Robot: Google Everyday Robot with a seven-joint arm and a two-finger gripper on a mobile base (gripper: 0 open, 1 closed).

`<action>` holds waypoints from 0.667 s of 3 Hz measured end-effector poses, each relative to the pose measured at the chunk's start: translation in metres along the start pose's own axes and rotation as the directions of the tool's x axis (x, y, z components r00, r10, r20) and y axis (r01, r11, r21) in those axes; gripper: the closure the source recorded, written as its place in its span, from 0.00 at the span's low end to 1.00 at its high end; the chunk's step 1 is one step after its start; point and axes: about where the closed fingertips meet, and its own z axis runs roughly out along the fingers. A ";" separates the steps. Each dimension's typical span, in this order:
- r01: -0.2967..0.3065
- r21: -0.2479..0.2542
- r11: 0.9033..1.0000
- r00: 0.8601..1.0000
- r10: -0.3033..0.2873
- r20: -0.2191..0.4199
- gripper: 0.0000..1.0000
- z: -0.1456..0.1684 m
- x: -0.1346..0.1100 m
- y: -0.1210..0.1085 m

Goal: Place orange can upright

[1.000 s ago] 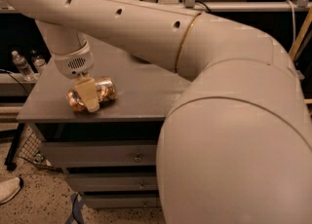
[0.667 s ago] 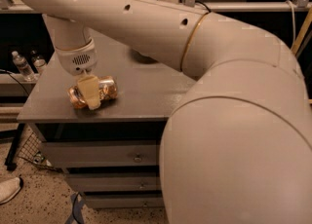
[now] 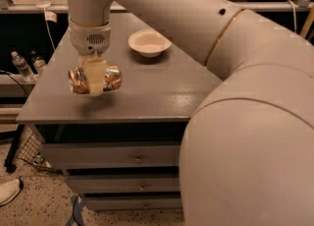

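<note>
Up close, the big cream arm (image 3: 255,161) fills the right side, and down at the floor on the left there's a pale shoe (image 3: 9,190). Below the front edge sit 3 drawers (image 3: 137,158), all shut, so their contents are anyone's guess.

Now to the action: over the front-left part of the grey tabletop (image 3: 162,97) the gripper (image 3: 95,88) hangs straight down, and its fingers (image 3: 94,72) are clamped on the orange can (image 3: 112,78), 1 finger across the near face and the other hidden behind. The can lies on its side, long axis running left to right, and it looks to be just clear of the surface, with a shadow under it.

My read is that this is a light, thin-walled thing, already dented, shiny and slick on a curved barrel. Squeeze too hard and it crumples; too soft and it could slide. The grip across the middle of the barrel looks like the sensible spot. Standing it up should call for a quarter turn so a flat end faces down, and on a narrow base it could tip.

Further back, well apart from the can, a white bowl (image 3: 149,42) sits upright with nothing visible in it. Off the left side, lower down, 2 bottles (image 3: 22,66) stand together
</note>
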 end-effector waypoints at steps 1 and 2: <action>-0.073 0.082 0.994 0.986 0.059 0.157 1.00 -0.016 0.007 0.005; -0.135 0.131 0.982 0.958 0.096 0.272 1.00 -0.020 0.017 0.006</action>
